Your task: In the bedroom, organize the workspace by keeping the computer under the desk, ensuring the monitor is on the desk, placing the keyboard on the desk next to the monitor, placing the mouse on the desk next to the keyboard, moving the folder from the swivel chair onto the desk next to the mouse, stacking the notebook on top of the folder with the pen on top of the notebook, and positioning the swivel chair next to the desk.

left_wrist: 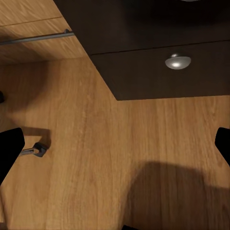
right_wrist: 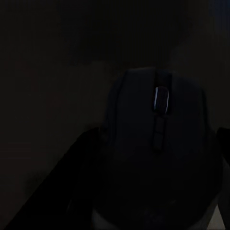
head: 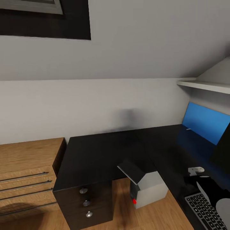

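Note:
The black desk (head: 105,153) runs in an L along the pale wall. Under its inner corner stands the grey computer (head: 150,188), red dot on its dark front. The keyboard (head: 204,210) lies on the desk at the lower right, beside my right arm (head: 212,193). A black monitor edge (head: 223,150) cuts in at the right. In the dim right wrist view, my right gripper (right_wrist: 160,135) is shut on the black mouse (right_wrist: 158,163), a finger on each side. My left gripper (left_wrist: 115,148) hangs open over the wood floor, near the desk's drawer unit (left_wrist: 158,72).
A light-wood drawer chest (head: 27,172) with bar handles stands left of the desk. A blue flat panel (head: 204,123) leans on the wall at the right, under a white shelf (head: 204,85). The drawer unit (head: 86,201) carries round silver knobs. A small dark caster-like part (left_wrist: 37,149) sits on the floor.

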You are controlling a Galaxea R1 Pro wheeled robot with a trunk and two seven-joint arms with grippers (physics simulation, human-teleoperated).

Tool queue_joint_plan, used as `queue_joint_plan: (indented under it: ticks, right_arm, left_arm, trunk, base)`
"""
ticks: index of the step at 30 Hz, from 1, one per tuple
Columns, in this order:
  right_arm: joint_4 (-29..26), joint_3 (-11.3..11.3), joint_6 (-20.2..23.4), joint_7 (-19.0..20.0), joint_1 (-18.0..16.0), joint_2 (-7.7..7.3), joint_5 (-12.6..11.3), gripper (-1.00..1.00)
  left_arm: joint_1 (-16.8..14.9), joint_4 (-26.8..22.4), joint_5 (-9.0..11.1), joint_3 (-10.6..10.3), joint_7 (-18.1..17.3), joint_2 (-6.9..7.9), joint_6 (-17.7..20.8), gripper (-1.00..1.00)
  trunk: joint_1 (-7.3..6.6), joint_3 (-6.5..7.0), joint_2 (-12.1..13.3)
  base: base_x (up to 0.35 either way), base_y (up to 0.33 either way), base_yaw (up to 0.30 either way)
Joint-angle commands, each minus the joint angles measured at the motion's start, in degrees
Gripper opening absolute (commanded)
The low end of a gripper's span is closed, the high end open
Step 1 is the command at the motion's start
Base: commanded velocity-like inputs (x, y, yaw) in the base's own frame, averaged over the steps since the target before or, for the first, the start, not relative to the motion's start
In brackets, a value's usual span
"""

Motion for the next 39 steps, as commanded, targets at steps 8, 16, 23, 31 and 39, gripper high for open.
queue_joint_plan:
  ticks: [8,16,23,31,39]
  right_arm:
    - [-0.12,-0.25,0.31,0.49,0.00,0.01,0.55,1.00]
    - [-0.12,-0.25,0.14,0.49,0.00,0.01,0.53,1.00]
    - [-0.78,-0.34,-0.22,0.51,0.00,0.01,0.41,1.00]
    - [-9.36,-1.76,0.56,0.65,0.03,0.33,-1.88,1.00]
    - [-22.91,-2.21,11.99,0.54,0.44,2.26,-7.65,1.00]
  left_arm:
    - [-0.06,0.02,0.61,-0.45,0.33,0.04,-0.36,1.00]
    - [-0.06,0.02,0.61,-0.45,0.33,0.04,-0.36,1.00]
    - [-0.06,0.02,0.61,-0.38,0.33,0.04,-0.29,1.00]
    - [-0.06,0.08,0.61,-0.29,0.49,0.04,-0.29,1.00]
    - [-0.06,0.19,0.54,-0.36,0.75,0.04,-0.29,1.00]
  trunk:
    - [0.00,-0.07,-0.05]
    - [0.00,-0.07,-0.05]
    - [0.00,-0.07,-0.05]
    - [0.00,-0.07,-0.05]
    - [0.00,-0.07,-0.05]
  base:
    - [0.000,0.000,0.000]
    - [0.000,0.000,0.000]
    - [0.000,0.000,0.000]
    - [0.000,0.000,0.000]
    - [0.000,0.000,0.000]
